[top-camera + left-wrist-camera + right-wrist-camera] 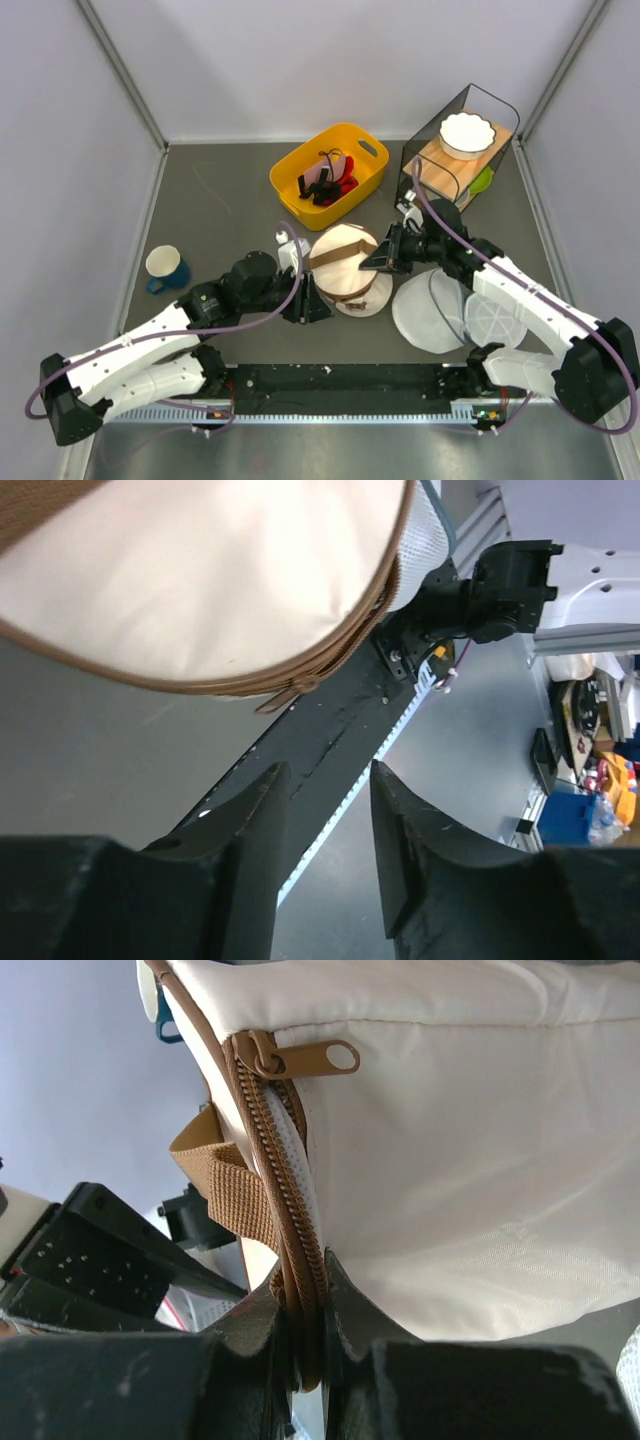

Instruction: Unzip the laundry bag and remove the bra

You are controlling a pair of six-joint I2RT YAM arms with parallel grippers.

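I can read nothing here. The cream cloth of the laundry bag (450,1160) carries no print I can make out, and the bins (572,810) at the far edge of the left wrist view are too small and blurred to show any label.

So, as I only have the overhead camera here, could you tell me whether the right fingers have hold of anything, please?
Observer: Yes, the right fingers are shut on the brown zipper band of the laundry bag.
Operator: Thank you. Is the pull tab between them?
Observer: No, the pull tab lies free further along the band, beyond the fingers.
Operator: And the left fingers, please?
Observer: The left fingers are open and empty.
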